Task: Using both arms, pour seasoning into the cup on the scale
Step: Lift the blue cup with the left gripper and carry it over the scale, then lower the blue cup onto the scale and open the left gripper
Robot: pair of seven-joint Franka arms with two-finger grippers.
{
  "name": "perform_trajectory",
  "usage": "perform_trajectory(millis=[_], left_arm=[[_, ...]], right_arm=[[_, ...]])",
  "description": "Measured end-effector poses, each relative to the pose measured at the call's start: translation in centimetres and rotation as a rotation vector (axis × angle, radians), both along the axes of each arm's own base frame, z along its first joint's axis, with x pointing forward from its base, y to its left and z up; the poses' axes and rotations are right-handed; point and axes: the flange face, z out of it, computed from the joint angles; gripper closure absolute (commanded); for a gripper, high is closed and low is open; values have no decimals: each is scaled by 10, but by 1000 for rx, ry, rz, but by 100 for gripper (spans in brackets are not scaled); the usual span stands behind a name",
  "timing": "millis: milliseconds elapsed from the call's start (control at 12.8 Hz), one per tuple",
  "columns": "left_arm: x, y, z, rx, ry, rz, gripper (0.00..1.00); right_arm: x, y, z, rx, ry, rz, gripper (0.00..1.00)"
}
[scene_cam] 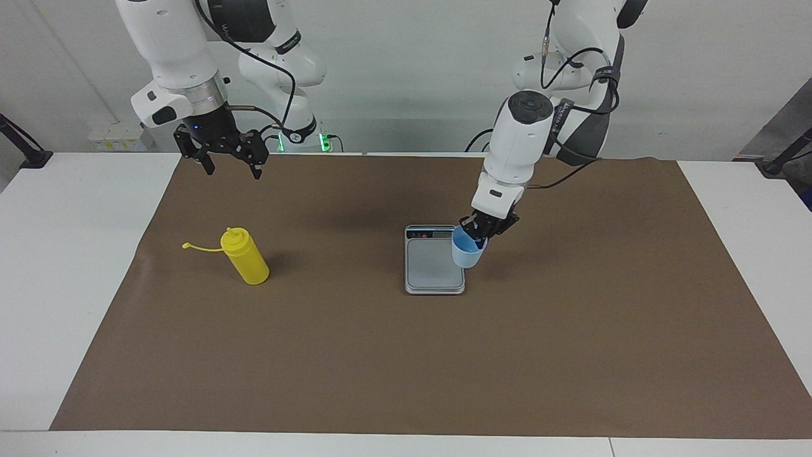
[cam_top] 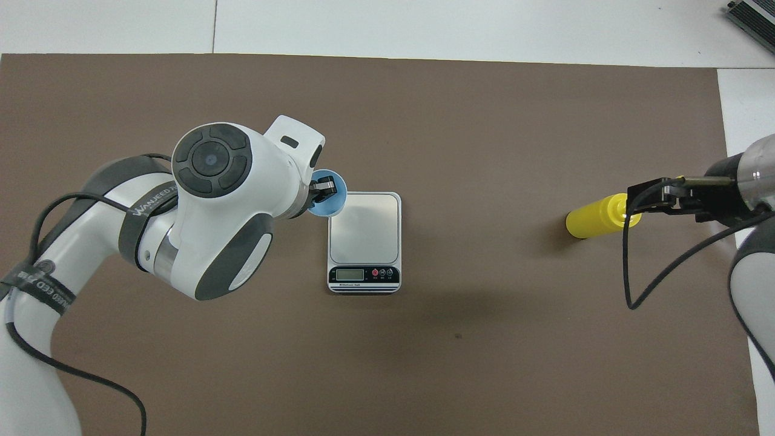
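The light-blue cup (scene_cam: 466, 254) (cam_top: 335, 200) hangs by its rim from my left gripper (scene_cam: 480, 232) (cam_top: 325, 188), which is shut on it, one finger inside the cup. The cup is over the edge of the silver-grey scale (scene_cam: 433, 263) (cam_top: 364, 227) on the left arm's side. The scale's plate is bare and its display strip faces the robots. The yellow seasoning bottle (scene_cam: 247, 259) (cam_top: 592, 223) stands upright toward the right arm's end, its tethered cap (scene_cam: 188, 245) hanging off to the side. My right gripper (scene_cam: 232, 170) (cam_top: 657, 198) waits open, raised over the mat toward the right arm's end.
A brown mat (scene_cam: 406, 355) covers most of the white table (scene_cam: 70, 266). A black cable (cam_top: 629, 266) loops down from the right arm. A dark device (cam_top: 751, 15) lies at the table's corner farthest from the robots, at the right arm's end.
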Motion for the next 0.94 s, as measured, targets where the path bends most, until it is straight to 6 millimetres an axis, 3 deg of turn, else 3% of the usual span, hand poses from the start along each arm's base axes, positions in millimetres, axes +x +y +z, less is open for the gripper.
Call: perform_trajectory(millis=[391,939], left_arm=[[-17,-26,-39,-28,41,-3,98],[-20,-37,-58,-56,63,21,98]], right_arm=[[0,0,0,0,0,0,0],[0,0,0,0,0,0,0]])
